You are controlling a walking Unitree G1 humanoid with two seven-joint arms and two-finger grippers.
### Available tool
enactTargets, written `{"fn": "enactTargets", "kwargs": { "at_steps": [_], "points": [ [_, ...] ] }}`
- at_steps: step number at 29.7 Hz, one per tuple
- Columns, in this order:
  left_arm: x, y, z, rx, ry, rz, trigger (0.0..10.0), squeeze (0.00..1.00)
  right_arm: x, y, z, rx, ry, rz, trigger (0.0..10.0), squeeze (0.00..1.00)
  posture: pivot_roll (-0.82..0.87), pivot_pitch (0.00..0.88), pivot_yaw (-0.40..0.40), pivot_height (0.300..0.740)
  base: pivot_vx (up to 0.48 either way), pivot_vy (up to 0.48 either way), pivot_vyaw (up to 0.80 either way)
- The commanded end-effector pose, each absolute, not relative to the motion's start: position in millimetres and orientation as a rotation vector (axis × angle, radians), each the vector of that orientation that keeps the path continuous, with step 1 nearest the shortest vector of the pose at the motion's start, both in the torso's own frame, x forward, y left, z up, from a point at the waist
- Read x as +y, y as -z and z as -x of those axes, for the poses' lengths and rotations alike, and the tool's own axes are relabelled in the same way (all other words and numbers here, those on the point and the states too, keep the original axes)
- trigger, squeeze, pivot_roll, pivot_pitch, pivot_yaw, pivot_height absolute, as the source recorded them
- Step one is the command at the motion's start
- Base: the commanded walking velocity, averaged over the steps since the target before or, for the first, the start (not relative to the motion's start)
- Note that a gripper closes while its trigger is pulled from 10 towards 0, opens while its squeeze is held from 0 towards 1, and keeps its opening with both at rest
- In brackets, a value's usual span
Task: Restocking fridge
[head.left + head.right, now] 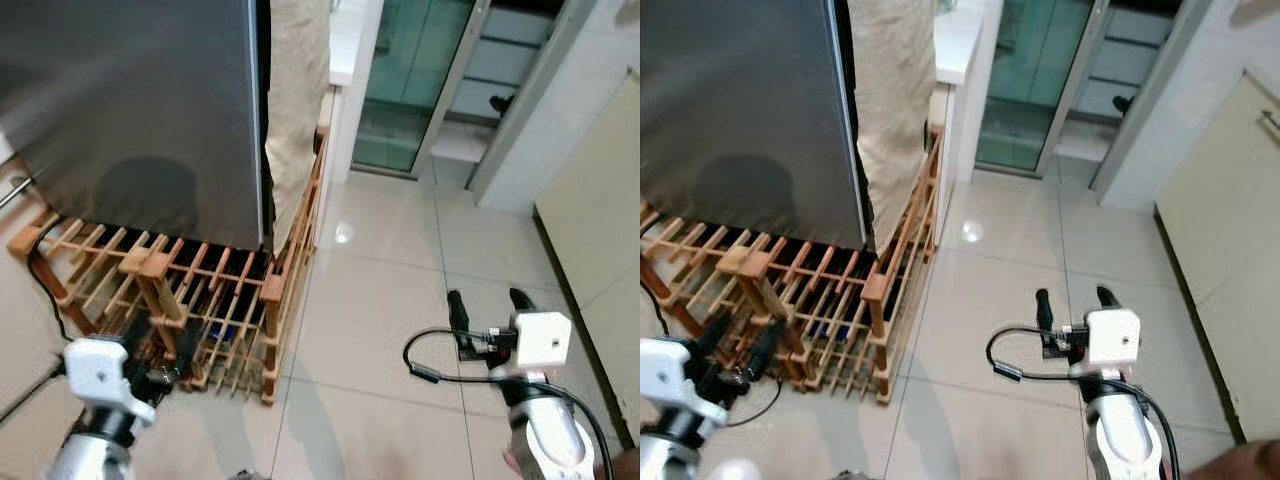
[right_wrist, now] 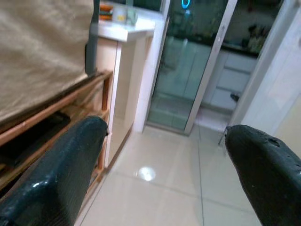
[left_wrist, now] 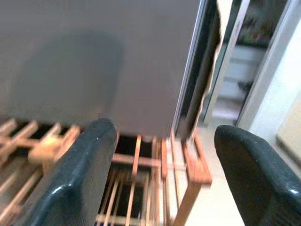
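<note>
Restocking looks barely begun, judging from how things stand. Farthest left, the left gripper (image 1: 160, 368) hangs low in front of the wooden rack (image 1: 215, 300), its two black fingers spread apart with nothing between them; the left wrist view shows the same gap, with rack slats and the grey door beyond. Above and behind the rack stands the fridge (image 1: 130, 110), its grey door (image 1: 740, 110) shut or nearly so, with only a dark seam along its right edge. A beige cloth (image 1: 296, 100) hangs just beside that edge, draped down toward the top rail of the rack. Dark shapes lie among the lower slats, too dim to name. Further right comes bare tiled floor (image 1: 390, 290) and a glass door (image 1: 410, 80) at the back. On the right, the right gripper (image 1: 490, 303) hovers over the tiles, well apart from the fridge, fingers parted and holding nothing. No groceries or bottles can be made out in either gripper. Everything appears left to do: fetch the goods, open the door, and put them inside.
</note>
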State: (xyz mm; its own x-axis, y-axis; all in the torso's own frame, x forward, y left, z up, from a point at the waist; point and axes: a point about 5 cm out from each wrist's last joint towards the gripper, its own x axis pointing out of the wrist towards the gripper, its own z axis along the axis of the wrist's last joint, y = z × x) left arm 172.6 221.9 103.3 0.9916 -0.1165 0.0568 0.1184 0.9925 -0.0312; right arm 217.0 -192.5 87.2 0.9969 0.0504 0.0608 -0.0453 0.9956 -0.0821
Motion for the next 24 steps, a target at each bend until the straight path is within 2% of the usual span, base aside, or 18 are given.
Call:
{"fn": "enactTargets", "kwargs": {
  "at_steps": [1, 3, 13, 15, 24],
  "points": [
    [208, -111, -187, -0.094, 0.150, 0.063, 10.0, 0.00, -195, -86, -220, -0.043, -0.037, 0.083, 10.0, 0.25, -0.08, 0.000, -0.053, 0.740, 0.480, 0.000, 0.00],
    [195, -119, -200, -0.128, 0.163, 0.072, 10.0, 0.00, -203, -85, -212, -0.043, -0.043, 0.089, 10.0, 0.25, -0.08, 0.000, -0.058, 0.740, 0.480, 0.000, 0.00],
    [177, -139, -210, -0.214, 0.193, 0.062, 10.0, 0.00, -209, -90, -209, -0.053, -0.052, 0.113, 10.0, 0.25, -0.08, 0.000, -0.073, 0.740, 0.469, 0.000, 0.00],
    [177, -144, -217, -0.233, 0.206, 0.053, 10.0, 0.00, -199, -87, -229, -0.052, -0.068, 0.108, 10.0, 0.25, -0.07, 0.000, -0.075, 0.740, 0.000, 0.000, 0.00],
    [169, -150, -236, -0.229, 0.224, 0.034, 10.0, 0.00, -187, -93, -249, -0.062, -0.100, 0.109, 10.0, 0.25, -0.08, 0.000, -0.074, 0.740, 0.000, 0.000, 0.00]
  ]
}}
